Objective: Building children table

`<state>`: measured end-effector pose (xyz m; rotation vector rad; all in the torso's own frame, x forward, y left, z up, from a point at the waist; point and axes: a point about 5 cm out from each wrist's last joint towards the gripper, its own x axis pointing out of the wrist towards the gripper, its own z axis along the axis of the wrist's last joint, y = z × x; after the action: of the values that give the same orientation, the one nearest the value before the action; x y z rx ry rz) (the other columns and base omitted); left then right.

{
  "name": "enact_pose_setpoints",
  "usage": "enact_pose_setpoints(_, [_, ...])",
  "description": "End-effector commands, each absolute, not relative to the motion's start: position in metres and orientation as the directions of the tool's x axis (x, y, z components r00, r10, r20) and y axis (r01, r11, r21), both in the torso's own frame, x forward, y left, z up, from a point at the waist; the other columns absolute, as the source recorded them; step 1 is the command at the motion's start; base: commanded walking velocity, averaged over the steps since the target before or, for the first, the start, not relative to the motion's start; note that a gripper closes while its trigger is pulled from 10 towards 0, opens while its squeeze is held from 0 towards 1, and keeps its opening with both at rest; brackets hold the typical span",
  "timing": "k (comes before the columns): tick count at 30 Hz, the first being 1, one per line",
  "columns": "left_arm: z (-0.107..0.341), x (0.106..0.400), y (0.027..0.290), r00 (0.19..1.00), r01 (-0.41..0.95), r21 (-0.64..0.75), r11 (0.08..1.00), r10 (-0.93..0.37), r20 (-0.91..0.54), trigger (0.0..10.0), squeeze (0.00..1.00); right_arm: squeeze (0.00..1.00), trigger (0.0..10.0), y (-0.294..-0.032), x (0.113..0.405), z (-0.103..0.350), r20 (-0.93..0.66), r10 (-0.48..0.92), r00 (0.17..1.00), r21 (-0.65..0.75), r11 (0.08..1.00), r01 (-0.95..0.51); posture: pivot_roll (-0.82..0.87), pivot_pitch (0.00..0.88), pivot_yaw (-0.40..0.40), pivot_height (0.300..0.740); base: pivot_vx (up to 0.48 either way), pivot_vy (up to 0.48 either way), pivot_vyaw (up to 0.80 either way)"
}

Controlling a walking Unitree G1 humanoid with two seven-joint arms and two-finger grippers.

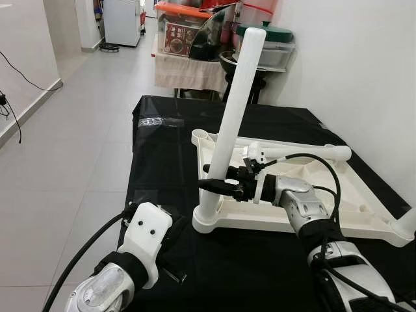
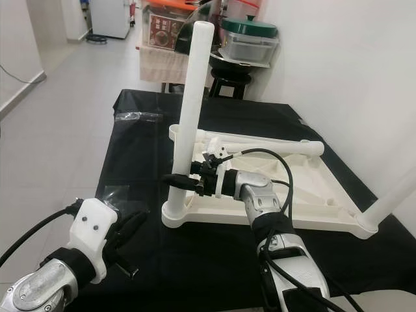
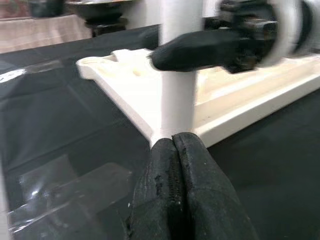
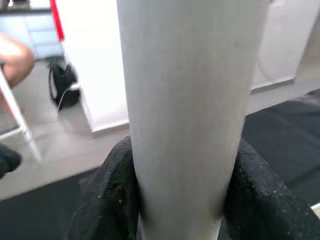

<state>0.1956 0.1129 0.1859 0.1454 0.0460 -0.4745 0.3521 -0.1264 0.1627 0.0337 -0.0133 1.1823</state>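
Two end effectors work over the black-draped desk (image 1: 169,273): the left end effector (image 3: 175,195), nearest, hovers low at the desk's near left with its fingers pressed together, pointing at the foot of the leg (image 1: 235,110). Just beyond, the right end effector (image 1: 218,184) reaches in from the right and pinches that white leg, which stands tilted in the near-left corner socket of the upturned tabletop (image 1: 338,201). A second leg (image 1: 305,153) lies across the tabletop's far side.

A home is indicated by the tiled floor (image 1: 84,130), white fridge (image 1: 122,21) and stacked lidded storage boxes (image 1: 266,44).
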Motion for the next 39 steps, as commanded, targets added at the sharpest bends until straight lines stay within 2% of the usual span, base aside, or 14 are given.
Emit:
enact_pose_setpoints(1, [0.184, 0.194, 0.111, 0.882, 0.47, 0.121, 0.874, -0.461, -0.093, 10.0, 0.0, 0.0, 0.0, -0.13, 0.349, 0.149, -0.028, 0.921, 0.389, 0.062, 0.39, -0.919, 0.15, 0.0, -0.167, 0.74, 0.0, 0.0, 0.0])
enact_pose_setpoints(2, [0.184, 0.194, 0.111, 0.882, 0.47, 0.121, 0.874, -0.461, -0.093, 10.0, 0.0, 0.0, 0.0, -0.13, 0.349, 0.149, -0.028, 0.921, 0.389, 0.062, 0.39, -0.919, 0.15, 0.0, -0.167, 0.74, 0.0, 0.0, 0.0])
enact_pose_setpoints(3, [0.183, 0.193, 0.112, 0.882, 0.47, 0.121, 0.875, -0.46, -0.097, 10.0, 0.0, 0.0, 0.0, -0.113, 0.347, 0.131, 0.051, 0.708, 0.704, 0.124, 0.695, -0.708, 0.14, 0.0, -0.173, 0.74, 0.0, 0.0, 0.0])
enact_pose_setpoints(4, [0.183, 0.193, 0.114, 0.882, 0.471, 0.123, 0.874, -0.461, -0.102, 10.0, 0.0, 0.0, 0.0, -0.096, 0.328, 0.12, 0.038, 0.631, 0.775, 0.069, 0.772, -0.632, 0.13, 0.0, -0.159, 0.74, 0.0, 0.0, 0.0])
enact_pose_setpoints(7, [0.181, 0.192, 0.114, 0.876, 0.48, 0.122, 0.869, -0.468, -0.113, 10.0, 0.0, 0.0, 0.0, -0.091, 0.317, 0.109, -0.008, 0.516, 0.856, 0.058, 0.855, -0.515, 0.11, 0.0, -0.145, 0.74, 0.0, 0.0, 0.0])
enact_pose_setpoints(10, [0.181, 0.193, 0.113, 0.875, 0.482, 0.13, 0.866, -0.47, -0.115, 10.0, 0.0, 0.0, 0.0, -0.096, 0.319, 0.092, -0.105, 0.502, 0.858, 0.105, 0.864, -0.492, 0.12, 0.0, -0.145, 0.74, 0.0, 0.0, 0.0])
enact_pose_setpoints(18, [0.181, 0.195, 0.115, 0.879, 0.476, 0.127, 0.87, -0.464, -0.111, 10.0, 0.0, 0.0, 0.0, -0.094, 0.321, 0.092, -0.097, 0.498, 0.862, 0.121, 0.865, -0.487, 0.12, 0.0, -0.138, 0.74, 0.0, 0.0, 0.0])
enact_pose_setpoints(19, [0.181, 0.196, 0.115, 0.878, 0.476, 0.116, 0.872, -0.465, -0.111, 10.0, 0.0, 0.0, 10.0, -0.096, 0.321, 0.092, -0.098, 0.516, 0.851, 0.152, 0.853, -0.5, 0.12, 0.0, -0.133, 0.74, 0.0, 0.0, 0.0])
enact_pose_setpoints(20, [0.181, 0.196, 0.115, 0.878, 0.476, 0.116, 0.872, -0.465, -0.111, 10.0, 0.0, 0.0, 10.0, -0.096, 0.321, 0.092, -0.098, 0.516, 0.851, 0.152, 0.853, -0.5, 0.12, 0.0, -0.133, 0.74, 0.0, 0.0, 0.0])
enact_pose_setpoints(21, [0.182, 0.198, 0.116, 0.891, 0.451, 0.079, 0.889, -0.443, -0.098, 10.0, 0.0, 0.93, 10.0, -0.098, 0.318, 0.095, -0.093, 0.539, 0.837, 0.153, 0.839, -0.523, 0.12, 0.0, -0.126, 0.74, 0.0, 0.0, 0.0])
enact_pose_setpoints(22, [0.184, 0.2, 0.119, 0.905, 0.421, 0.032, 0.906, -0.418, -0.073, 10.0, 0.0, 1.0, 10.0, -0.1, 0.315, 0.098, -0.086, 0.56, 0.824, 0.157, 0.824, -0.544, 0.11, 0.0, -0.119, 0.74, 0.0, 0.0, 0.0])
enact_pose_setpoints(27, [0.188, 0.206, 0.129, 0.932, 0.36, -0.027, 0.932, -0.361, -0.039, 10.0, 0.0, 1.0, 10.0, -0.109, 0.303, 0.105, -0.075, 0.554, 0.829, 0.153, 0.828, -0.539, 0.09, 0.0, -0.098, 0.74, 0.0, 0.0, 0.0])
enact_pose_setpoints(32, [0.172, 0.219, 0.15, 0.967, 0.249, 0.07, 0.966, -0.244, -0.071, 10.0, 0.0, 1.0, 10.0, -0.129, 0.289, 0.115, -0.055, 0.551, 0.833, 0.139, 0.83, -0.54, 0.05, 0.0, -0.058, 0.74, 0.0, 0.0, 0.0])
enact_pose_setpoints(39, [0.142, 0.22, 0.152, 0.945, 0.295, 0.046, 0.954, -0.284, -0.162, 10.0, 0.0, 1.0, 10.0, -0.142, 0.275, 0.113, -0.111, 0.59, 0.799, 0.08, 0.807, -0.585, 0.03, 0.0, -0.037, 0.74, 0.0, 0.0, 0.0])
